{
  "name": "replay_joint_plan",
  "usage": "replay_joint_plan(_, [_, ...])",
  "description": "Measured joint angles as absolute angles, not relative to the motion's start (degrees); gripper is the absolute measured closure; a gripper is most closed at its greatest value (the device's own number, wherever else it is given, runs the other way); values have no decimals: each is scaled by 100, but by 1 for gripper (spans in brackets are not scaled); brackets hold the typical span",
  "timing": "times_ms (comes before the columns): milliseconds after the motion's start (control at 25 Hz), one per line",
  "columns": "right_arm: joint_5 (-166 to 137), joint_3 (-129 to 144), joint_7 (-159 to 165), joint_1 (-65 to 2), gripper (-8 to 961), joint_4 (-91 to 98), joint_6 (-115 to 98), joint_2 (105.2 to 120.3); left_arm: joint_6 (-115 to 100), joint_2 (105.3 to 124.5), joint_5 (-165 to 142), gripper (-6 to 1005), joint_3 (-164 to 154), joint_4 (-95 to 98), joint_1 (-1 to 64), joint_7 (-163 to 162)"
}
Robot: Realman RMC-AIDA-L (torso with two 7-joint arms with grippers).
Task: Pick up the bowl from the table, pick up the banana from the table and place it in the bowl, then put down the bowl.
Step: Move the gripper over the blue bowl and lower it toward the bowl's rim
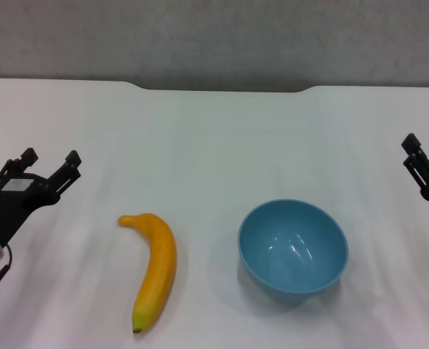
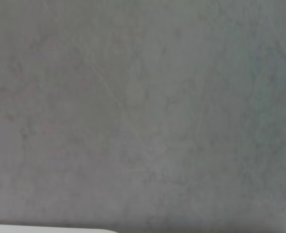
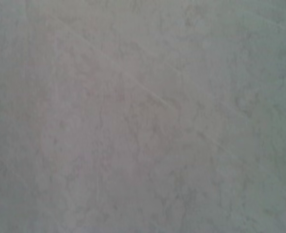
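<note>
Banana [image 1: 155, 270] and bowl [image 1: 293, 246] laid apart on the bench [image 1: 214, 145].
Left claw [image 1: 51, 161] at 9 o'clock and right claw [image 1: 427, 145] at 3 o'clock are held wide, empty.

grey mottled wall [image 1: 214, 36] behind

light: bright, even | glare: highlights inside bowl [image 1: 293, 247] | shadows: soft, faint | wrist views: featureless grey blur
</note>
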State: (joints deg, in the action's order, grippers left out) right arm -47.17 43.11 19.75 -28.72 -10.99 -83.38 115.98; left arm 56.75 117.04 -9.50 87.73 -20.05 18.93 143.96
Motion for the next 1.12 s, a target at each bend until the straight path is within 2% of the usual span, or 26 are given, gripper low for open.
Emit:
replay_joint_plan(400, [-4708,3785,2001,-2556,300,-1083,-8343,11585,5634,11674,-600,110,8850,-1947,1737,14385])
replay_joint_plan(720, [-4951,3784,2028,-2759,316,-1140,-7607,11591,5574,11681,-542,111,8826,-1784,1844,14434])
replay_joint_plan(1120, [-5579,3829,2953,-2986,337,-825,-7089,11520,5558,11668,-565,111,8806,-1743,1853,14405])
